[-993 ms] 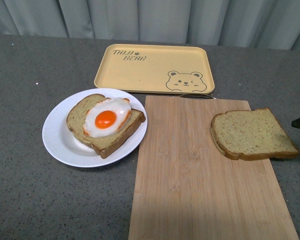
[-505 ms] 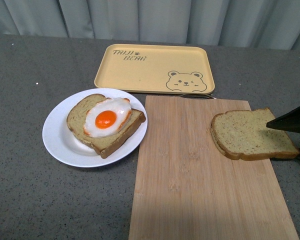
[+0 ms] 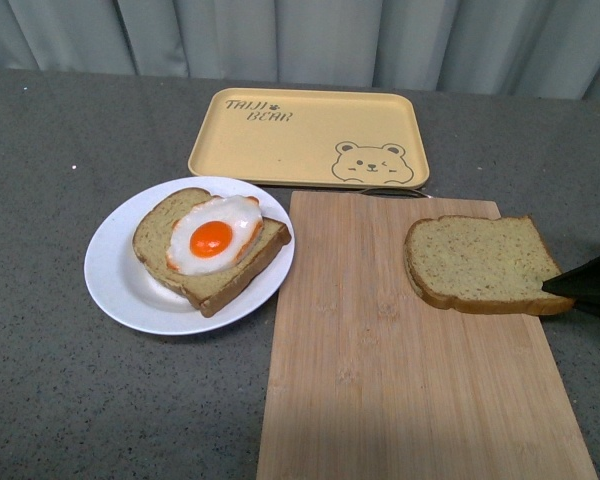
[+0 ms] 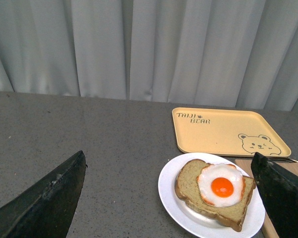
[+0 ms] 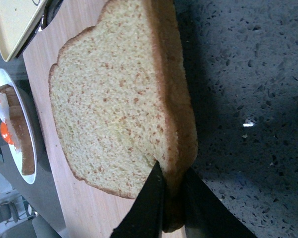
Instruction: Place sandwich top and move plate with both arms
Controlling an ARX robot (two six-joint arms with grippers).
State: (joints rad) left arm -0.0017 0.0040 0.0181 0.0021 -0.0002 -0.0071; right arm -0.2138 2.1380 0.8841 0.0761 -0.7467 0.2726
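1. Gripping the top slice [image 3: 475,262] is the step in hand. The right end effector [image 5: 171,171] is nearly closed, its two fingers pinching the crust at one corner.
2. The slice is over the far right part of the board [image 3: 380,370], well apart from the plate [image 3: 115,285]. I cannot tell whether it is lifted clear of the wood.
3. The plate sits on the grey surface [image 3: 60,400] just beside the board's left edge and bears the egg slice [image 3: 212,240]. The tray [image 3: 310,135] lies beyond both.
4. The left end effector [image 4: 169,155] hangs wide open and empty, short of the plate.
5. The next move probably calls for a level carry leftward across the board, then a square, gentle set-down on the egg. A corner pinch may let the bread droop or twist. After that, both arms would need the plate's rim from opposite sides.
6. The right wrist view best shows the pinch, and the slice's edge overhanging the board above the dark surface. The front view shows the pinch only as a black tip at its right margin, but it best shows the gap between slice and plate. Only the left wrist view shows the left fingers.
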